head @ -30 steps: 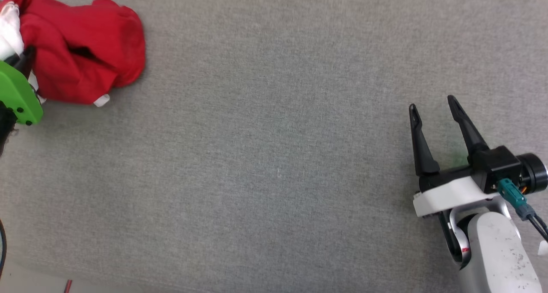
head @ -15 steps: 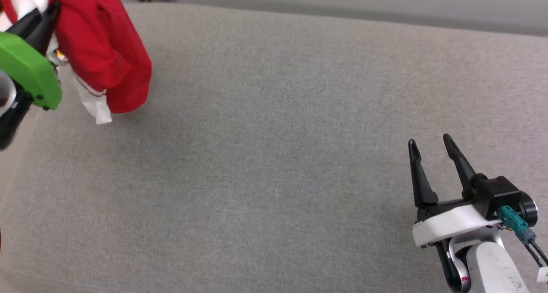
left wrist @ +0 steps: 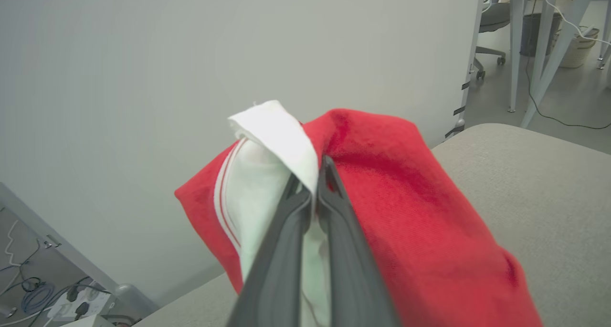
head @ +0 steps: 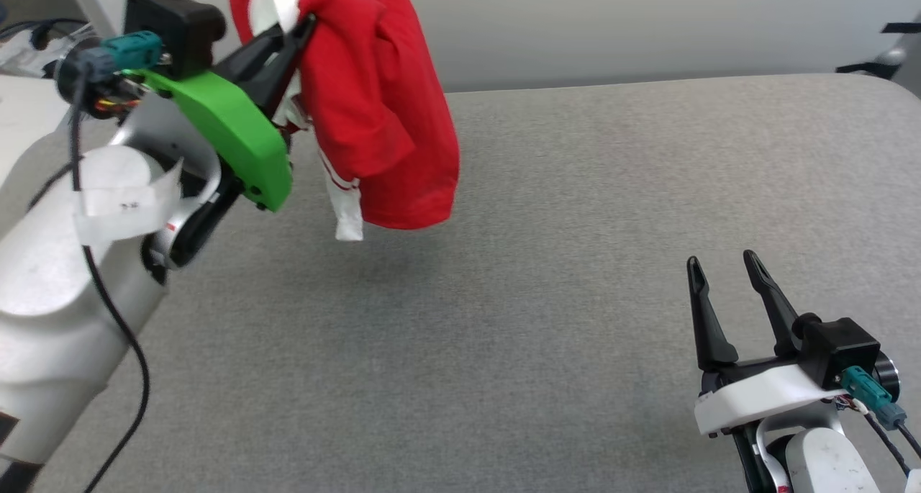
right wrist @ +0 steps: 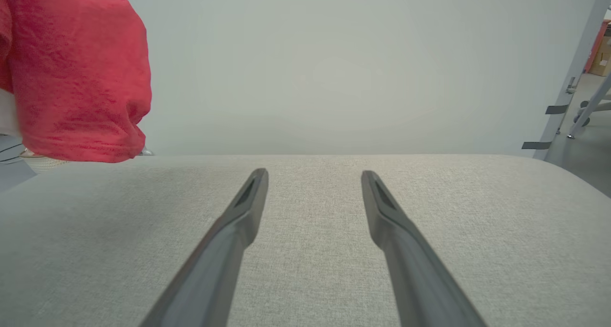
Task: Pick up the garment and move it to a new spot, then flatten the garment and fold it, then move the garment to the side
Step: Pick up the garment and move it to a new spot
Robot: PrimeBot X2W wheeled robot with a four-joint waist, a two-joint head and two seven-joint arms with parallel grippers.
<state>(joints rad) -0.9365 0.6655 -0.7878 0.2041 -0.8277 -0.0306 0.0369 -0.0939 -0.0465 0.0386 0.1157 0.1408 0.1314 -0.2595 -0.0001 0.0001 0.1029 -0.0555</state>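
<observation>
The garment (head: 378,111), a red shirt with white sleeves and striped trim, hangs bunched in the air above the grey table (head: 575,227) at upper left. My left gripper (head: 302,29) is shut on a white sleeve fold near its top; in the left wrist view the fingers (left wrist: 334,207) pinch that white fold of the garment (left wrist: 405,212). The shirt's lower edge hangs well above the surface. Any lettering is hidden in the folds. My right gripper (head: 719,263) stands open and holds nothing at the lower right; in the right wrist view it (right wrist: 312,174) points across the table, with the garment (right wrist: 81,74) at upper left.
A pale wall (head: 647,25) runs behind the table's far edge. Beyond the right end are metal legs (left wrist: 520,45) and an office chair (left wrist: 494,21). Cables and a power strip (left wrist: 71,308) lie on the floor at the left.
My left gripper has lifted the garment off the table and carried it rightward. The head camera has tilted up, so the far edge and wall now show. The right gripper stays open.
</observation>
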